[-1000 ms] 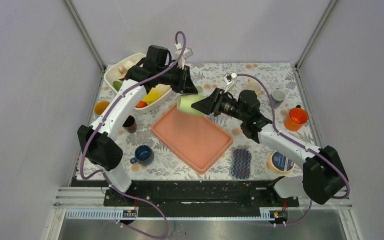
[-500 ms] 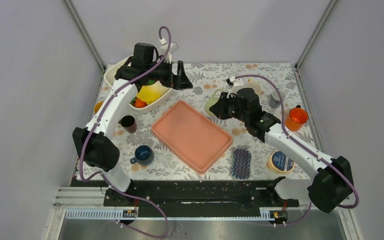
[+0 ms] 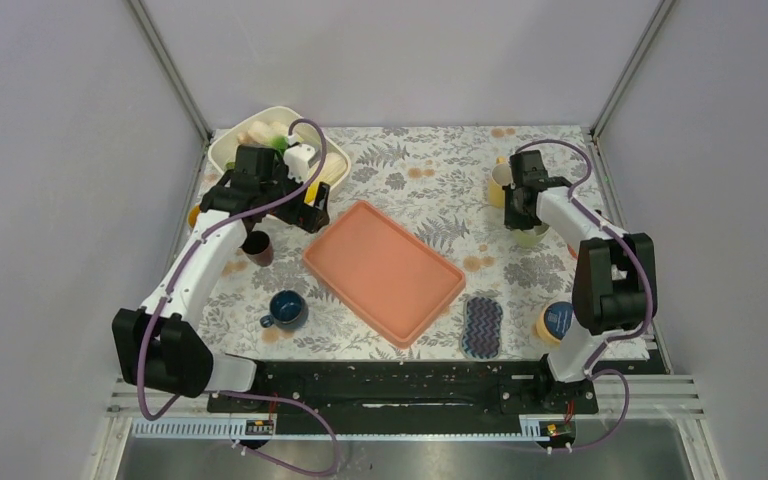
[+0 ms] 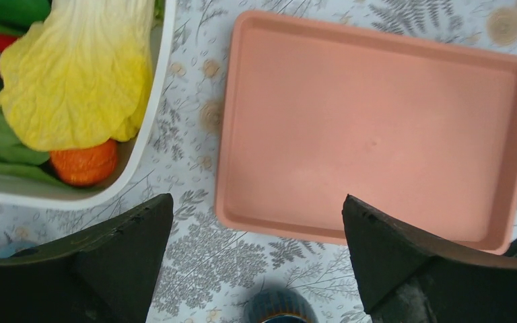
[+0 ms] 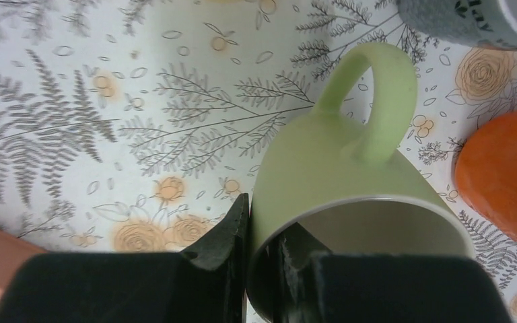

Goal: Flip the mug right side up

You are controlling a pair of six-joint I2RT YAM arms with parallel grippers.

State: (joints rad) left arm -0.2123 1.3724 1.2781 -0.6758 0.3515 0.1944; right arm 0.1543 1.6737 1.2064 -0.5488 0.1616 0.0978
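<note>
The mug is light green, and its mouth faces up toward the right wrist camera with the handle pointing away. My right gripper is shut on the mug's rim, one finger inside and one outside the wall. In the top view this gripper is at the far right of the table, and only a sliver of the mug shows beneath it. My left gripper is open and empty, hanging over the far left edge of the pink tray. In the top view the left gripper is beside the white bowl.
A grey cup and an orange cup stand close to the mug. A white bowl of vegetables sits far left. A dark cup, a blue mug, a striped sponge and a round tin surround the tray.
The left gripper let go of the mug, opened and drew back to the left. The right arm closed on the mug and swung it from above the tray to the far right.
</note>
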